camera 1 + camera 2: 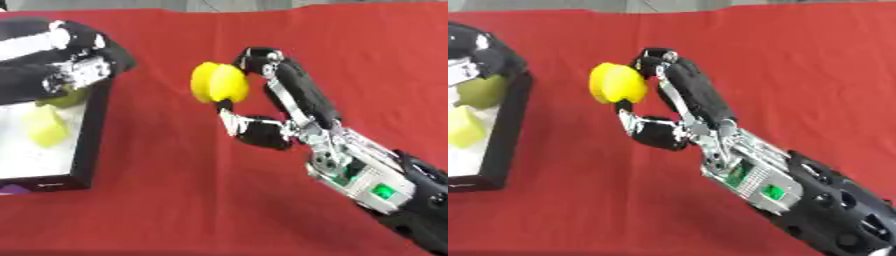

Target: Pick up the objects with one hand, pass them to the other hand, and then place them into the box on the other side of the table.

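Left eye view — right robot hand (280,117) pinching rounded, smooth yellow object (219,82) — over red cloth (175,210).

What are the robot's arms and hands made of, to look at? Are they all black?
Mostly black, with bare silver metal. The right hand has glossy black finger shells over silver links, and its wrist is an open silver frame with a green part inside. The forearm behind it is a black casing with round holes. The left hand shows black shells, silver metal and some white on the arm.
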Controlling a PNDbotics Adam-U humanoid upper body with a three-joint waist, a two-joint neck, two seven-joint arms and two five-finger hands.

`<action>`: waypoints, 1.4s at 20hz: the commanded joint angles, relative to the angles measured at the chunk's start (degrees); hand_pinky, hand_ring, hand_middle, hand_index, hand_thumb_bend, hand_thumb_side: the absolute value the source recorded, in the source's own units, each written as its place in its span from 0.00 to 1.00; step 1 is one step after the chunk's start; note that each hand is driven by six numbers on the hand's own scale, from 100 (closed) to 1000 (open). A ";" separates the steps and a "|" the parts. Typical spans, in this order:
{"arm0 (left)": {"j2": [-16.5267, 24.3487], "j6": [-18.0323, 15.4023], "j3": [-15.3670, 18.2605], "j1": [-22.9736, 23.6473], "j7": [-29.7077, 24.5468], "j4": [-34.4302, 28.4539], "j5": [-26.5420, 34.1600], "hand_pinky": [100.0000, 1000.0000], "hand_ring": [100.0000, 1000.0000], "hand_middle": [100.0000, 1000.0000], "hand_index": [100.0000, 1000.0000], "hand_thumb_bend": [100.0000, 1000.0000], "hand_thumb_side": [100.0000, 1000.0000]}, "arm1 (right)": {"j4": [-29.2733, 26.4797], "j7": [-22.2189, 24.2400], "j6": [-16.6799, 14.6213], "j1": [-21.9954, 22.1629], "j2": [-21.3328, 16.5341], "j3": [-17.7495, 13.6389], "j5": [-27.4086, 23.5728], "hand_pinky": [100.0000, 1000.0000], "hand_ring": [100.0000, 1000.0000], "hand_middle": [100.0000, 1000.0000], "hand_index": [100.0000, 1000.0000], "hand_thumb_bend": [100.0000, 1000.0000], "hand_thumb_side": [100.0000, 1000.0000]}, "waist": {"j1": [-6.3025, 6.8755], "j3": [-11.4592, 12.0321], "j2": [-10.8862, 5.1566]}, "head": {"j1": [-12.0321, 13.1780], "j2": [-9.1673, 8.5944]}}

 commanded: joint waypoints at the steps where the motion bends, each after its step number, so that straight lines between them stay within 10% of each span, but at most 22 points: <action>1: 0.10 1.50 -0.40 -1.63 -0.75 -0.67 -1.38 0.84 0.76 0.75 0.83 0.00 1.00 | -1.16 1.09 -0.57 -1.14 -0.09 0.10 2.02 0.74 0.60 0.54 0.55 0.00 0.00 | 0.05 0.22 -1.48 | 0.27 0.11; 18: -4.47 7.49 -3.13 -4.50 -4.25 -0.67 -7.13 0.86 0.77 0.74 0.84 0.00 0.81 | -1.16 5.17 -1.00 -2.83 1.12 1.37 8.07 0.74 0.58 0.53 0.54 0.00 0.00 | -0.17 0.65 -1.30 | 0.22 0.49; 28: -5.43 5.84 -3.34 -4.89 -7.06 -0.67 -7.61 0.88 0.78 0.74 0.85 0.12 0.90 | -1.16 5.46 -0.33 -2.27 0.56 1.51 8.83 0.74 0.58 0.53 0.54 0.00 0.00 | -0.24 0.92 -1.17 | -0.06 0.37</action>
